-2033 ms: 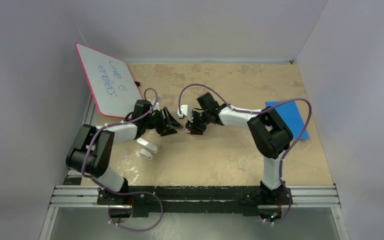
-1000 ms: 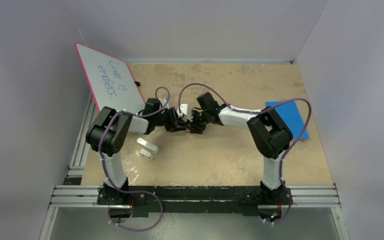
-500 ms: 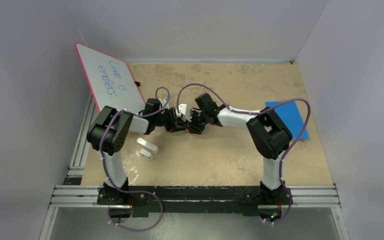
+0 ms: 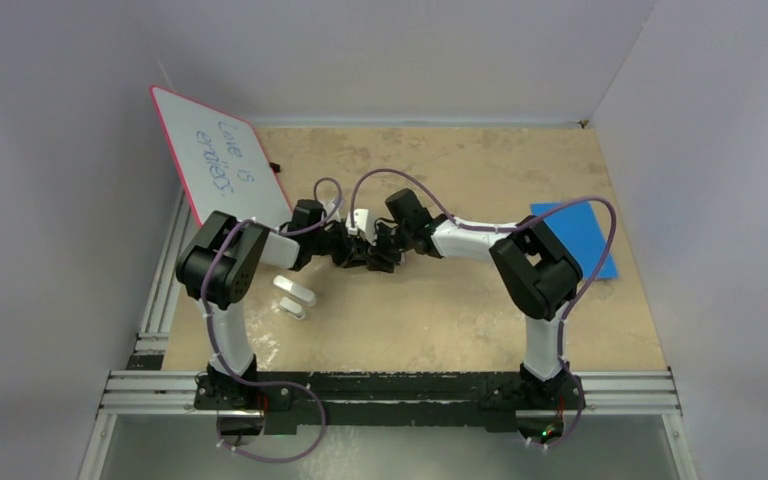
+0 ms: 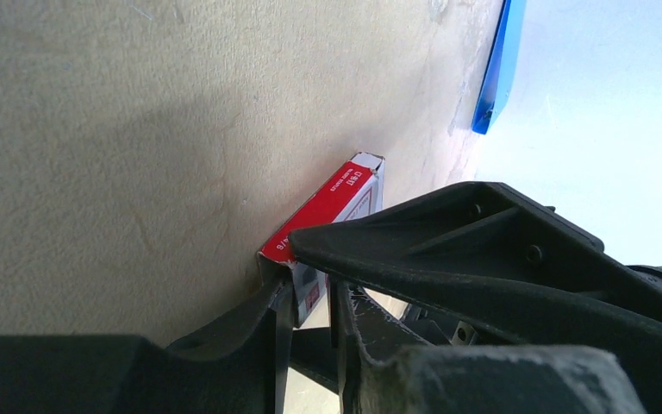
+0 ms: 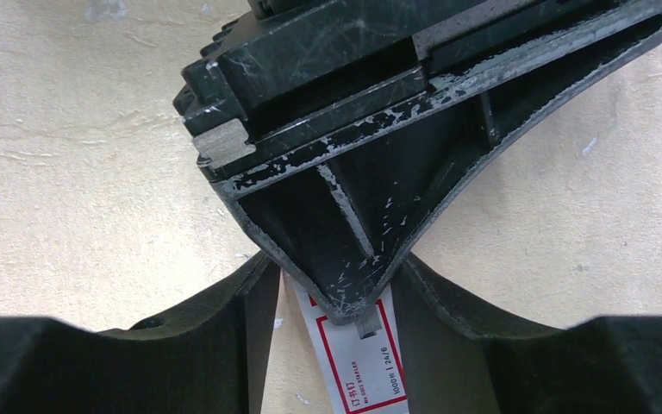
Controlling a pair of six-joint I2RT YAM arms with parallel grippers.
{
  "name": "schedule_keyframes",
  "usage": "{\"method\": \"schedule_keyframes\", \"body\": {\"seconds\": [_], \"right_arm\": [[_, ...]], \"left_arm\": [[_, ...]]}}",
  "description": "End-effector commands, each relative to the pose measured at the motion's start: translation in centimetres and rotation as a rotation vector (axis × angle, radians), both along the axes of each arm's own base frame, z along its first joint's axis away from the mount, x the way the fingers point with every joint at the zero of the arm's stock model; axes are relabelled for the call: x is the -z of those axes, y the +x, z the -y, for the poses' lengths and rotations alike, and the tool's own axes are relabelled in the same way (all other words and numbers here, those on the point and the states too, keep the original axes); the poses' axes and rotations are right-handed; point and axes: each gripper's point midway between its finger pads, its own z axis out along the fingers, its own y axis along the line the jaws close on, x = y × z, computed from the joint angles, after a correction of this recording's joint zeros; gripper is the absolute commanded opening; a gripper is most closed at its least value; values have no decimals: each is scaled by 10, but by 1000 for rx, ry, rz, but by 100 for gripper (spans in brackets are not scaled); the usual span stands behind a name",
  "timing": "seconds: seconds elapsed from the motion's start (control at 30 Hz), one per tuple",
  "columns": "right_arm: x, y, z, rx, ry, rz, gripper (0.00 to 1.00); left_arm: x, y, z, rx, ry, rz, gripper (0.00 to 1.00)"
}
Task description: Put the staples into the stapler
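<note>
Top external view: both arms reach to the middle of the table (image 4: 440, 320), where the left claw (image 4: 353, 252) and the right claw (image 4: 380, 252) sit tip to tip. Two white bars (image 4: 295, 292) lie near the left arm, apart from the claws. A white board (image 4: 222, 160) with blue writing leans at the back left, and a blue sheet (image 4: 585, 235) lies flat on the right. Left wrist view: the left claw pinches a little red and white box (image 5: 332, 194) by one end, and the box lies against the table. Right wrist view: the right claw is spread, with one finger (image 6: 224, 336) on each side of the box and a gap on one side. The left claw's black tip sits between those fingers, on top of the box. A small grey bit (image 6: 365, 327) peeks out just under that tip; I cannot tell if it is the staples.
</note>
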Motion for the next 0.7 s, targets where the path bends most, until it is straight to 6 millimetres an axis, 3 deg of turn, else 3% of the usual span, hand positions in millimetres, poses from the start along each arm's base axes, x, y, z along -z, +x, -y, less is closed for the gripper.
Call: {"method": "schedule_keyframes", "body": {"seconds": [0.0, 0.2, 0.33, 0.4, 0.5, 0.67], "right_arm": [[-26, 1, -6, 0, 54, 38, 55], [-49, 3, 15, 38, 83, 41, 68], [-65, -3, 36, 37, 107, -17, 70], [-84, -1, 43, 86, 139, -4, 70], [-110, 14, 46, 235, 207, 3, 70], [-132, 64, 61, 771, 309, -113, 70]], "left_arm": [[-10, 4, 3, 0, -8, 45, 21], [-12, 8, 1, -7, 16, 52, 26], [-12, 8, 0, -8, 18, 49, 27], [-12, 8, 1, -4, 16, 46, 26], [-12, 9, 1, -2, 13, 44, 25], [-13, 8, 1, -2, 14, 41, 24]]}}
